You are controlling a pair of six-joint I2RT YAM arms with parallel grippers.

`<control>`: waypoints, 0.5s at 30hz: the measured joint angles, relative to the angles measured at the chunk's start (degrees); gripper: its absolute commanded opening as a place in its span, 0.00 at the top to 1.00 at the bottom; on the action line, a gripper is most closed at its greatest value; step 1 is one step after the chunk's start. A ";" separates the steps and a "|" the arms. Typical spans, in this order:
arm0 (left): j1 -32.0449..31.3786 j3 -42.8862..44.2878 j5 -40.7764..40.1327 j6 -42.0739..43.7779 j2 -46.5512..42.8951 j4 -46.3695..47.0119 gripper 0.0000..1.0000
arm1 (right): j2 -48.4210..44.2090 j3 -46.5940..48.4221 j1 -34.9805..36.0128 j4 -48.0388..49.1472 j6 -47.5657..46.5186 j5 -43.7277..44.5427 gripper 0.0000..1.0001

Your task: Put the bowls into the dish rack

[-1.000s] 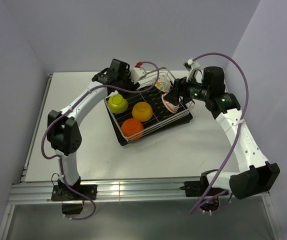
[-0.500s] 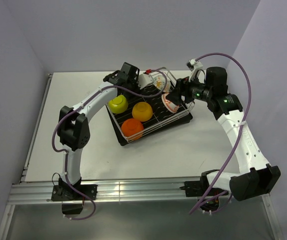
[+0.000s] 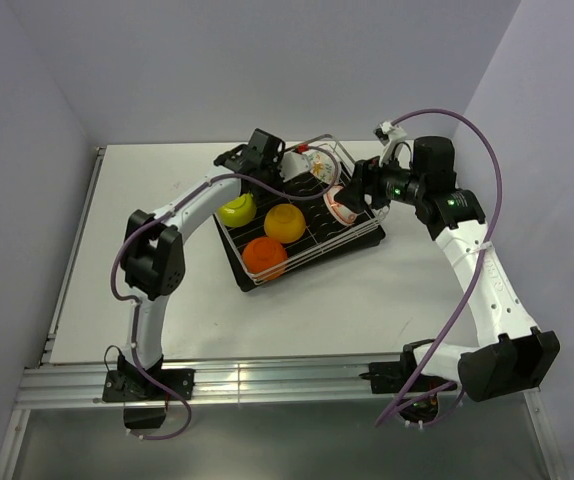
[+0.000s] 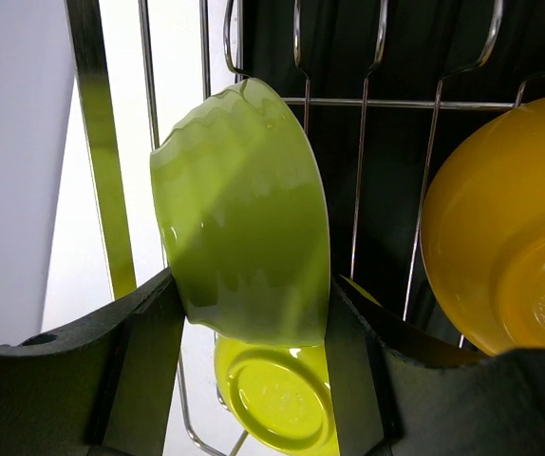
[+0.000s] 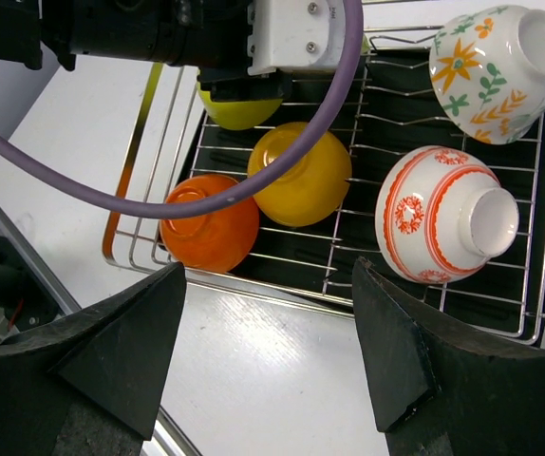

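My left gripper (image 4: 251, 285) is shut on a lime green bowl (image 4: 244, 209), held on edge over the back left corner of the dish rack (image 3: 319, 250). Below it another lime bowl (image 4: 277, 394) lies upside down in the rack. A yellow bowl (image 5: 301, 176), an orange bowl (image 5: 211, 223), a red-and-white bowl (image 5: 443, 214) and a leaf-print bowl (image 5: 496, 66) also sit upside down on the wires. My right gripper (image 5: 271, 285) stands open and empty above the rack's right side, beside the red-and-white bowl (image 3: 340, 203).
The rack stands on a black tray (image 3: 235, 262) in the middle of the white table (image 3: 147, 230). Grey walls close in at the back and both sides. The left arm's purple cable (image 5: 253, 180) crosses the right wrist view.
The left gripper has come down a little at the rack's back left edge, bowl still in it. The right gripper has barely moved.
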 measured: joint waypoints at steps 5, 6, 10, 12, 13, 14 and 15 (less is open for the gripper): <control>-0.66 0.00 -1.75 1.25 0.07 0.46 0.93 | 0.00 -0.22 -0.63 -0.17 -0.04 -0.26 0.23; -0.81 0.00 -1.99 1.42 0.07 0.55 0.93 | 0.00 -0.22 -0.68 -0.17 -0.04 -0.31 0.23; -1.51 -0.31 -3.48 2.51 0.07 0.92 0.91 | 0.02 -0.22 -0.81 -0.17 -0.04 -0.74 0.23; -1.84 -0.35 -4.37 3.02 0.28 1.09 0.91 | 0.00 -0.22 -0.87 -0.15 -0.04 -1.03 0.23; -2.01 -0.35 -4.70 3.39 0.42 1.11 0.91 | 0.00 -0.24 -0.92 -0.17 -0.04 -1.07 0.23; -2.10 -0.37 -4.83 3.52 0.52 1.16 0.91 | 0.00 -0.24 -1.01 -0.17 -0.04 -1.11 0.23; -2.21 -0.59 -5.07 3.72 0.61 1.40 0.90 | 0.00 -0.24 -1.07 -0.17 -0.07 -1.11 0.23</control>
